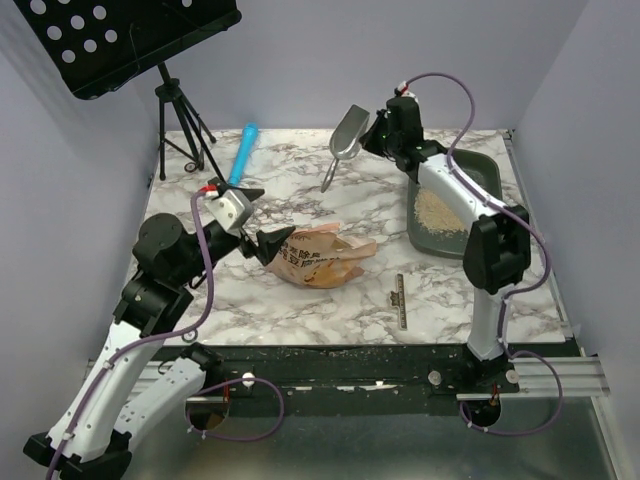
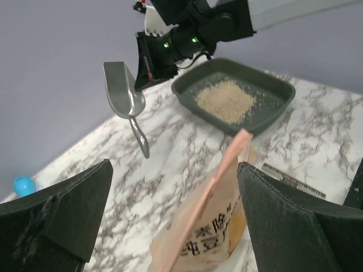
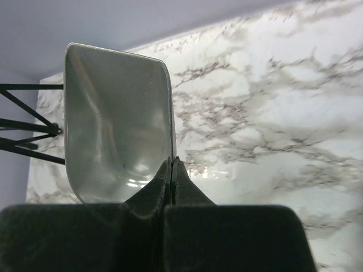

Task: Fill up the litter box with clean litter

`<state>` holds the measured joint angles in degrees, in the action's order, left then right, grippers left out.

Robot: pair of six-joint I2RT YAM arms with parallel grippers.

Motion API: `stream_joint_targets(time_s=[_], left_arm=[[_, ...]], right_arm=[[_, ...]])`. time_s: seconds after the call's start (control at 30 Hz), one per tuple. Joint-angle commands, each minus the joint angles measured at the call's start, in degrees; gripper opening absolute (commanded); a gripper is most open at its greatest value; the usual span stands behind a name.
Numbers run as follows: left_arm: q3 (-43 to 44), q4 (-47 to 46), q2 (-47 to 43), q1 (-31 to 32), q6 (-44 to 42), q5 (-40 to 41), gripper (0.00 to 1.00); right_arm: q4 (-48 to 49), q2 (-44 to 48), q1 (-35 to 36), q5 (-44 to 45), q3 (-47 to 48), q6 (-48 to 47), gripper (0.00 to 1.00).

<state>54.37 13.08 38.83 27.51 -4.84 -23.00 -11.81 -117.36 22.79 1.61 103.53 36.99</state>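
At the far side of the worktop (image 1: pixel 300 300), the right fingers (image 3: pixel 187 192) are pressed together on the rim of the metal scoop (image 3: pixel 113 124). They pinch it so that it hangs above the marble, bowl up and handle pointing down. Just to its right, along the worktop's right edge and partly under the right arm, sits the litter box (image 1: pixel 482 165). The clean litter (image 1: pixel 437 210) forms a loose pale pile on its floor.

Nearer the bases, the left fingers (image 2: pixel 74 209) are spread wide and grip nothing. The orange bag (image 1: pixel 320 258) lies crumpled on the marble just ahead of them, its open top towards them. I cannot tell whether the lower fingertip touches it.
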Motion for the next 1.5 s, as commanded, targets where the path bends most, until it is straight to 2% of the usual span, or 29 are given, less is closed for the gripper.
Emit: stream_joint_targets(time_s=[0.0,0.13,0.33,0.47,0.57,0.7,0.77,0.9,1.07,1.23,1.47], left_arm=[[9.0,3.1,4.5,0.2,3.0,-2.3,0.99],[12.9,4.1,7.4,0.2,4.5,-2.7,0.99],[13.7,2.2,9.1,0.1,8.0,-6.3,0.99],[15.3,1.6,11.9,0.2,13.4,-10.6,0.99],[19.4,5.4,15.6,0.2,18.5,-11.7,0.99],[23.1,9.1,18.7,0.2,20.3,-14.8,0.99],[23.8,10.2,18.7,0.2,22.0,-14.4,0.99],[29.6,19.8,19.9,0.3,20.3,-14.1,0.99],[35.7,30.0,23.1,0.3,20.0,-13.2,0.99],[36.0,33.0,24.9,0.3,20.6,-14.3,0.99],[33.6,30.4,26.6,0.5,20.8,-16.2,0.99]], right_arm=[[0.0,11.1,-0.4,6.7,-1.5,-15.2,0.00],[-4.8,20.1,-0.3,7.6,-1.9,-24.8,0.00],[-14.1,32.5,1.6,5.4,-0.6,-39.2,0.00],[-31.2,32.6,5.4,0.1,9.7,-48.4,0.00],[-42.1,31.7,10.5,3.8,15.0,-53.5,0.00],[-49.0,32.5,16.8,9.2,13.6,-56.5,0.00],[-50.2,33.6,18.9,11.1,10.8,-56.5,0.00],[-52.1,35.4,22.9,15.3,6.8,-56.5,0.00],[-51.4,38.2,26.3,13.8,2.7,-56.1,0.00],[-50.9,39.9,29.1,12.5,1.2,-56.0,0.00],[-51.0,39.1,32.8,8.7,3.4,-56.5,0.00]])
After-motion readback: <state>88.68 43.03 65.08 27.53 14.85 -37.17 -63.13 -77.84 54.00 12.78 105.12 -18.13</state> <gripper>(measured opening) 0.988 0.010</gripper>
